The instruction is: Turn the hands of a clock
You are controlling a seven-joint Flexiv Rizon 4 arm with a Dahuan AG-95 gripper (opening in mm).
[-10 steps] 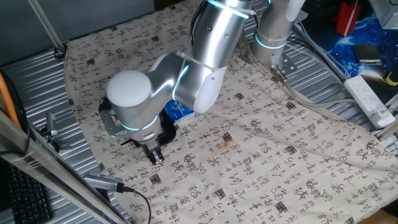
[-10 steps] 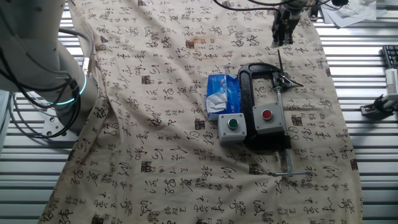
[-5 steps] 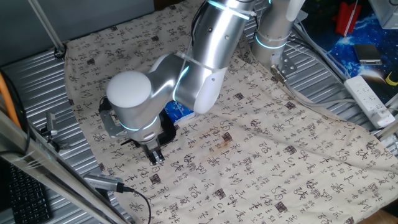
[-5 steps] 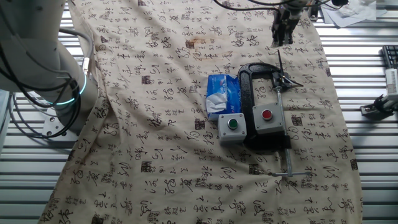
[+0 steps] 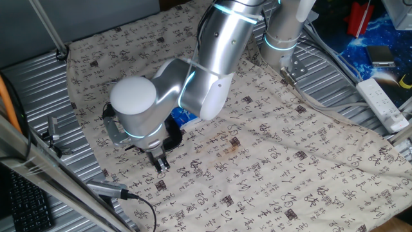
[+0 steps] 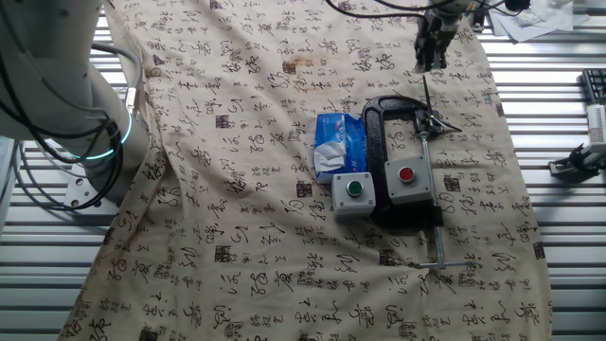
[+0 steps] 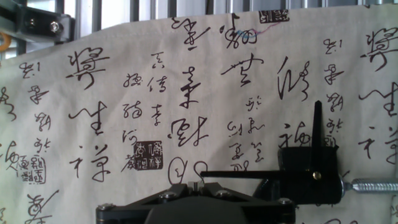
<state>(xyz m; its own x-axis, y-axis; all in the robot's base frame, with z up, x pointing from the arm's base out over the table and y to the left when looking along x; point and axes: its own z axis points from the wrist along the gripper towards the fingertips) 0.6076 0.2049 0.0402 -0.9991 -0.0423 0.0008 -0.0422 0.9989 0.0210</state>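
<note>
In the hand view the clock is a small black body at the lower right, with a hub. One of the hands points straight up. The other runs level to the left, and its tip ends just above my gripper. The jaws look shut, with only a thin slit between them. In the other fixed view the gripper hangs just beyond the clock, which sits in the black C-clamp. In one fixed view the gripper is near the cloth and the arm hides the clock.
A grey box with a red button and one with a green button sit by the clamp. A blue-and-white carton lies to their left. The clamp's silver rod runs toward the near edge. Patterned cloth covers the table.
The arm's body has shifted very slightly in one fixed view. The gripper has turned a little; the clock hands show no visible change.
</note>
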